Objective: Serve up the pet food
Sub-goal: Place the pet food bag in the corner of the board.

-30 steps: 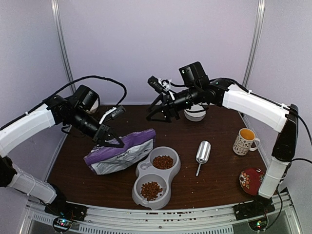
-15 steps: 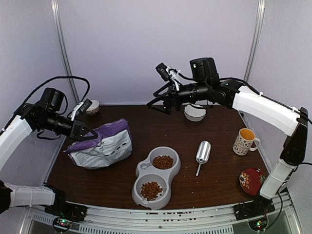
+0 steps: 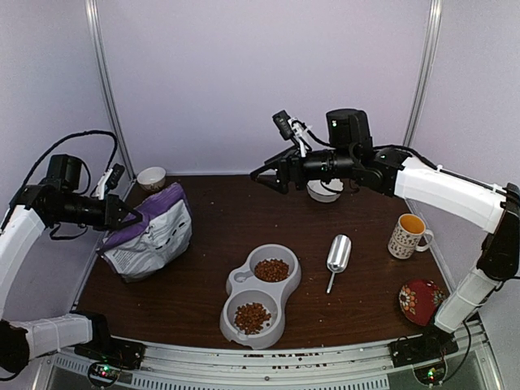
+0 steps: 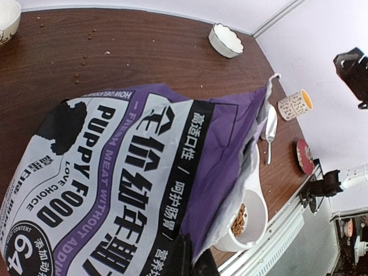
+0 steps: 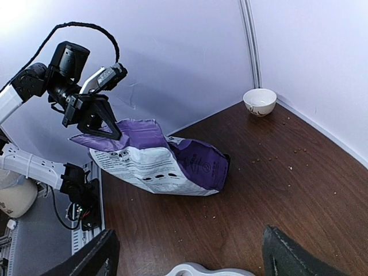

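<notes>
The pet food (image 3: 271,270) fills both cups of the grey double bowl (image 3: 244,280) at the table's front middle, the second heap (image 3: 252,317) nearer me. The purple "PUPPY FOOD" bag (image 3: 150,231) rests on the table at the left, its top edge lifted. My left gripper (image 3: 122,216) is shut on that top edge; in the left wrist view the bag (image 4: 115,184) fills the frame above the gripper (image 4: 192,259). My right gripper (image 3: 264,173) hangs open over the back middle, holding nothing. From the right wrist view the gripper (image 5: 187,256) looks at the bag (image 5: 167,164).
A metal scoop (image 3: 337,253) lies right of the double bowl. A patterned mug (image 3: 409,236) and a red dish (image 3: 420,299) sit at the right. A white bowl (image 3: 325,191) stands at the back, a small bowl (image 3: 151,177) at the back left. Loose pellets (image 5: 276,155) dot the tabletop.
The left arm has drawn the bag leftward, away from the double bowl, and tipped it more upright. The right gripper has opened wider and drifted to the right.
</notes>
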{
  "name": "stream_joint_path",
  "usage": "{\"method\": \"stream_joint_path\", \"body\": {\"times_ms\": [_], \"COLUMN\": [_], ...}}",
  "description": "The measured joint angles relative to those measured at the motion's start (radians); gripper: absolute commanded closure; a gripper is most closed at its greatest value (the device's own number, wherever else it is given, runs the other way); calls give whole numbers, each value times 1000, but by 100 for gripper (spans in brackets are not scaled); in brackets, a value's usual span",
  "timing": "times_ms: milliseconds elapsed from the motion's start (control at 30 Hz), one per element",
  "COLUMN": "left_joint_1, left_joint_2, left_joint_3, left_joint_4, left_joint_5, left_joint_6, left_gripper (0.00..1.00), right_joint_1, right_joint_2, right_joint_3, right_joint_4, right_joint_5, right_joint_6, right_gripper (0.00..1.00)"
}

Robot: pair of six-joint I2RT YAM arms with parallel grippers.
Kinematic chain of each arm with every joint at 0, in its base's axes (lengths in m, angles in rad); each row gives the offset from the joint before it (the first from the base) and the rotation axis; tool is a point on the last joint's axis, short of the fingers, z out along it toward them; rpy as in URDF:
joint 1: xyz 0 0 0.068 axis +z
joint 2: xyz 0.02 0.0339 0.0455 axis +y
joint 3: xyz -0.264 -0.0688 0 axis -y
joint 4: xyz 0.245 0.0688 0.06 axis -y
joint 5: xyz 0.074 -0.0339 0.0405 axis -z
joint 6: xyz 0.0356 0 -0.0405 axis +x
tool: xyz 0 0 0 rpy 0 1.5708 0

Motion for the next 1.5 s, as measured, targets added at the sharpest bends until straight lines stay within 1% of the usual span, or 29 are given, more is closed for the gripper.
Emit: {"method": "stream_joint_path", "body": {"times_ms": [167,333,600,833,1067,1200,1333,1433,1500], "left_joint_1": [41,87,164,203,204,204,208,208,209], "left_joint_2": [-9,-21,-15,-10,-19,-30,-39,-39,-39], "left_joint_3": [-29,-39,-42,-57,-66,-66,-66,-64,-61], "left_joint_4": [60,106,185,249,258,259,257,253,250], "left_joint_5": [2,-33,-102,-152,-163,-182,-197,-204,-208], "left_joint_6": [-58,-118,-172,-185,-183,-177,-174,-174,-172], "left_gripper": [100,100,100,100,90,79,74,67,59], "right_joint_1": [0,1,8,8,11,12,12,12,13], "right_joint_2": [0,0,0,2,11,11,11,11,11], "right_joint_3": [-57,-82,-89,-89,-89,-89,-89,-89,-89], "right_joint_4": [49,77,92,92,91,88,80,73,61], "right_joint_5": [-1,-1,-1,-1,0,2,5,14,23], "right_joint_6": [72,127,158,169,170,169,167,160,153], "right_gripper": [11,11,10,9,9,8,8,7,5]}}
